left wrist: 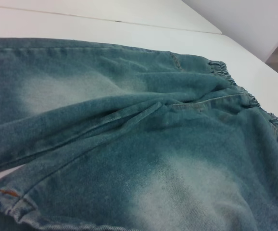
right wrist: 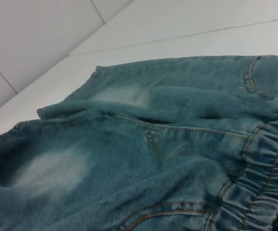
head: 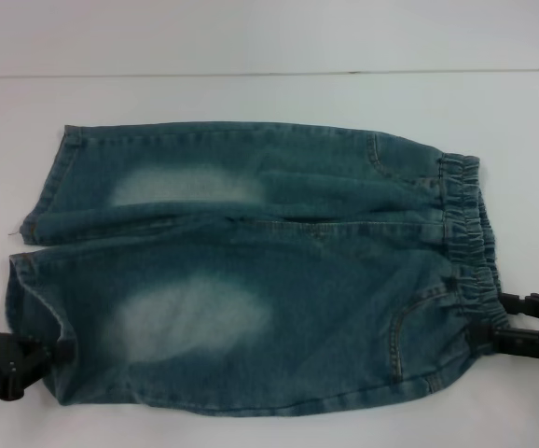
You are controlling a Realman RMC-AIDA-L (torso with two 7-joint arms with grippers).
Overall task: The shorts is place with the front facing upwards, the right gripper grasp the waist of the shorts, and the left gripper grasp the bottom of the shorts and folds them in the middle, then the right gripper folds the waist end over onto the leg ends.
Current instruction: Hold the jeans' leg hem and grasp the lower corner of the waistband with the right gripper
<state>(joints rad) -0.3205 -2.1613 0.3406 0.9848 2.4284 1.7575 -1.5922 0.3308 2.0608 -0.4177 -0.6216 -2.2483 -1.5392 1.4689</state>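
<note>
Faded blue denim shorts [head: 251,271] lie spread flat, front up, across the centre of the white counter [head: 269,93], elastic waistband at frame right, leg hems at left. Left pincer [head: 13,359], lower left, sits at the near leg hem; right pincer [head: 521,331], lower right, at the waistband's near corner. Left pincer is clamped shut; right pincer is wide apart.

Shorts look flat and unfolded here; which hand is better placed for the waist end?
Right. The right hand sits at the elastic waistband of the faded blue denim shorts; the left hand is at the leg hem.
</note>
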